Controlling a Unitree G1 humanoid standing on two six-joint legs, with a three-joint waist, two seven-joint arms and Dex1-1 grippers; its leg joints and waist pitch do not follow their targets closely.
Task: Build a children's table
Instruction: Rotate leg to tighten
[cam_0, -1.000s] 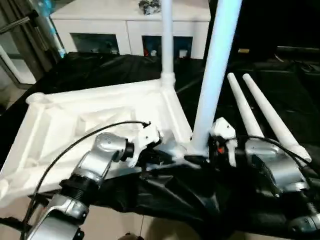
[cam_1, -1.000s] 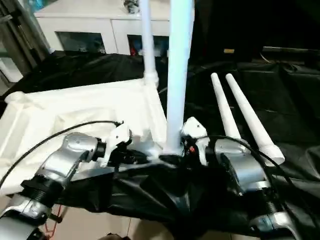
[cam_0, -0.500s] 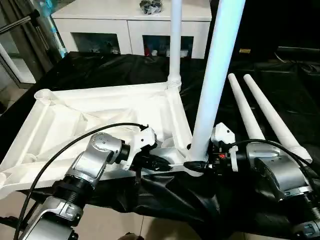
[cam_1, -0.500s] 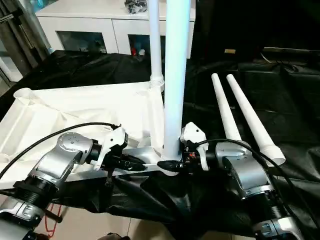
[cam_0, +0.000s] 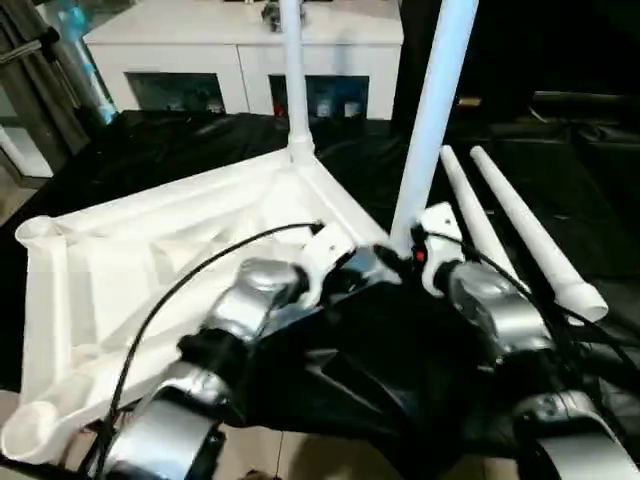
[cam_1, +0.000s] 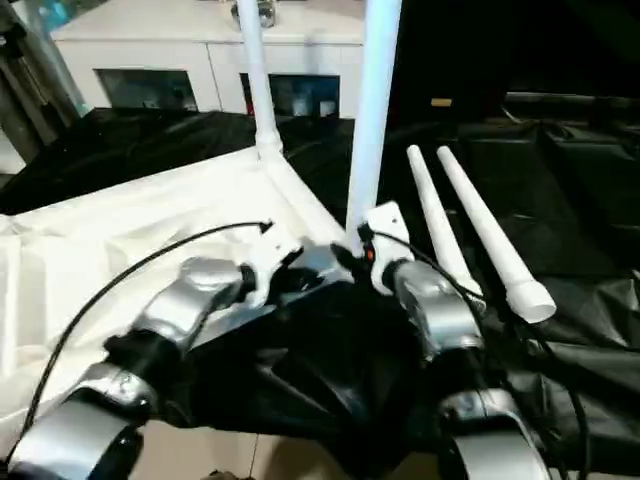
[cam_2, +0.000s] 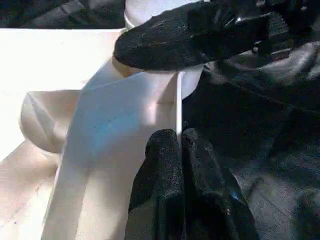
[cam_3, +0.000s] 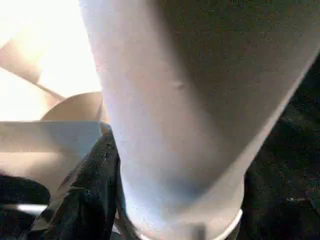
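The left wrist view shows the left pincer (cam_2: 181, 150) pressed shut against the near rim of the upturned children's table (cam_0: 150, 250). The right wrist view shows the right pincer (cam_0: 405, 255) spread around the base of a standing leg (cam_0: 430, 120) at the corner socket. Two loose legs (cam_0: 520, 225) lie on the black cloth (cam_0: 620, 200); both upright legs are cut off above.

Two upright legs (cam_0: 432, 110) stand at the tabletop's (cam_0: 120, 270) near and far right corners, two loose legs (cam_0: 520, 235) lying right, ribbed underside open leftward

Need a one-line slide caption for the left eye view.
Upturned white tabletop on black cloth, two legs standing in its sockets; both arms work at the near leg, two spare legs lying alongside.
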